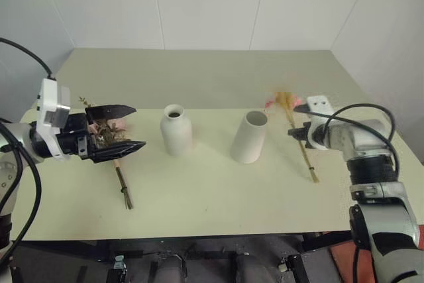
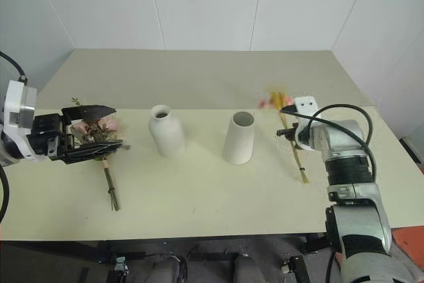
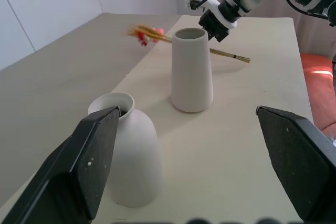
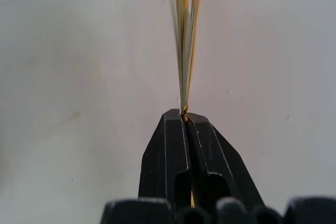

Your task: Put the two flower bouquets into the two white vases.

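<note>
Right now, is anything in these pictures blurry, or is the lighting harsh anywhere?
Head views: soft, even light, with faint shadows beside the bottle-shaped white vase and the white cylinder vase; the slim yellow-stalked bouquet's pink blooms look smeared. Right wrist view: black claw sharp, stalks blurring farther out. Left wrist view: near claw fingers loom large.

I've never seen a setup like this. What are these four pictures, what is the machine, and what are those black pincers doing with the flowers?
It is a two-armed robot at a pale table. Two pictures look down from cameras on its head; the other two come from a camera on each wrist, looking along that arm's black fingers. The right gripper is shut on the stalks of the slim yellow bouquet, which is held up beside the wide-mouthed vase. The left gripper is open, poised over the bushy pink bouquet, which lies on the table. Next to it stands the bottle-shaped vase. Both vases hold no flowers yet.
</note>
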Controlling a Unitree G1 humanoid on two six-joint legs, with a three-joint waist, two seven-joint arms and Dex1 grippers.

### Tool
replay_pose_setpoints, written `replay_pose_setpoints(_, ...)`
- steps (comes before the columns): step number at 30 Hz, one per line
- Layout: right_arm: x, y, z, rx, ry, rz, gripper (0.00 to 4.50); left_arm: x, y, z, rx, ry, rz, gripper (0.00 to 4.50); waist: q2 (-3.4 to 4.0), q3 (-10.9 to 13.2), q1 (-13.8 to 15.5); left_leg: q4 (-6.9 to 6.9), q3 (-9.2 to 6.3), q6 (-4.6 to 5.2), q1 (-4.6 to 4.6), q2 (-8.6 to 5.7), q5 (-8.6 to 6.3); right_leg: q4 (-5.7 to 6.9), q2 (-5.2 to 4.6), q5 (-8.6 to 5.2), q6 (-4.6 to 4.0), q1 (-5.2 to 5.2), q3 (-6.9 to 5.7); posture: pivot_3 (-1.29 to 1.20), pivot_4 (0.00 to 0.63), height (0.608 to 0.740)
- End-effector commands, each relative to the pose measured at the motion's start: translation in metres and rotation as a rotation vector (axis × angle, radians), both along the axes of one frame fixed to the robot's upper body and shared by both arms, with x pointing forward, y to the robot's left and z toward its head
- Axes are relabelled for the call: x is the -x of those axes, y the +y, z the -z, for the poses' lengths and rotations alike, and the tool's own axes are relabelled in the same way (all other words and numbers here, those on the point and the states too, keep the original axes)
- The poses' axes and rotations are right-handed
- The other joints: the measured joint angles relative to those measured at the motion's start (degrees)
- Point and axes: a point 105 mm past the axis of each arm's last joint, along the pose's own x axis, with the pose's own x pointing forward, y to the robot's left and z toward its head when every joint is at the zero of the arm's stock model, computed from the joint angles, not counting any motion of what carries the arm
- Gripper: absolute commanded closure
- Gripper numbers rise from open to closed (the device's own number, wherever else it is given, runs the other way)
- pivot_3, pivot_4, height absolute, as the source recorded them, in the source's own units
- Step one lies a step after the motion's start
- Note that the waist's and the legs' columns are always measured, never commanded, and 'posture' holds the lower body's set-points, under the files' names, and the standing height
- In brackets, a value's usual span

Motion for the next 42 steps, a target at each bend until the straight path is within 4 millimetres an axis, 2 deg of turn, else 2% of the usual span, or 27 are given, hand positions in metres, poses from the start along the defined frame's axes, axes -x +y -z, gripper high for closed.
replay_pose_setpoints(1,0.012,0.002,-0.087,-0.191,-0.399,-0.005,4.41,0.001,-0.001,-0.007,-0.01,-0.042,0.009,0.0,0.01,0.0,-0.28,0.01,0.01,0.0,0.0,0.0,0.0,0.02,0.0,0.0,0.01,-0.01,0.02,0.0,0.15,0.74)
replay_pose_setpoints(3,0.021,0.006,-0.112,-0.286,-0.513,-0.036,4.41,0.0,-0.003,-0.006,-0.009,-0.039,0.015,0.0,0.01,0.0,-0.35,0.01,0.0,0.0,0.04,0.03,0.0,0.05,0.04,0.0,0.01,0.0,0.03,0.0,0.15,0.74)
replay_pose_setpoints(5,0.03,0.02,-0.139,-0.34,-0.626,-0.104,4.41,-0.002,-0.004,-0.006,-0.009,-0.035,0.018,0.0,0.02,0.0,-0.34,0.01,0.0,0.0,0.06,0.04,0.0,0.06,0.04,0.01,0.0,0.02,0.02,0.0,0.15,0.74)
replay_pose_setpoints(7,0.037,0.034,-0.157,-0.36,-0.708,-0.161,4.41,-0.005,-0.005,-0.006,-0.009,-0.032,0.019,0.0,0.03,0.0,-0.49,0.0,0.0,0.0,0.07,0.05,0.0,0.06,0.05,0.01,0.0,0.02,0.02,0.0,0.15,0.74)
replay_pose_setpoints(13,0.054,0.075,-0.189,-0.419,-0.853,-0.32,4.41,-0.008,-0.003,-0.007,-0.013,-0.028,0.022,0.0,0.03,0.0,-1.22,0.0,0.0,0.0,0.08,0.06,0.0,0.07,0.06,0.01,-0.02,0.03,0.03,0.0,0.15,0.74)
replay_pose_setpoints(17,0.058,0.095,-0.181,-0.425,-0.858,-0.406,4.41,-0.008,-0.002,-0.007,-0.017,-0.032,0.02,0.0,0.03,0.0,-1.27,-0.01,0.0,0.0,0.07,0.06,0.0,0.07,0.05,0.01,-0.02,0.02,0.02,0.0,0.15,0.74)
replay_pose_setpoints(29,0.067,0.121,-0.158,-0.51,-0.818,-0.509,4.41,-0.006,-0.003,-0.009,-0.026,-0.035,0.009,0.0,0.04,0.0,-1.26,-0.01,-0.01,0.0,0.08,0.08,0.0,0.09,0.06,0.01,-0.03,0.02,0.02,0.0,0.15,0.74)
replay_pose_setpoints(34,0.053,0.116,-0.129,-0.469,-0.791,-0.452,4.41,-0.006,-0.004,-0.009,-0.027,-0.034,0.008,0.0,0.03,0.0,-1.26,0.0,0.0,0.0,0.1,0.07,0.0,0.09,0.05,0.01,-0.03,0.04,0.02,0.0,0.15,0.74)
replay_pose_setpoints(37,0.047,0.111,-0.123,-0.461,-0.793,-0.426,4.41,-0.006,-0.004,-0.008,-0.027,-0.033,0.009,0.0,0.03,0.0,-1.26,0.0,0.0,0.0,0.1,0.07,0.0,0.09,0.06,0.01,-0.03,0.04,0.02,0.0,0.15,0.74)
replay_pose_setpoints(42,0.048,0.111,-0.114,-0.449,-0.777,-0.432,4.41,-0.006,-0.006,-0.009,-0.029,-0.035,0.011,0.0,0.03,0.0,-1.34,-0.01,-0.01,0.0,0.1,0.08,0.0,0.09,0.07,0.01,-0.03,0.03,0.02,0.0,0.15,0.74)
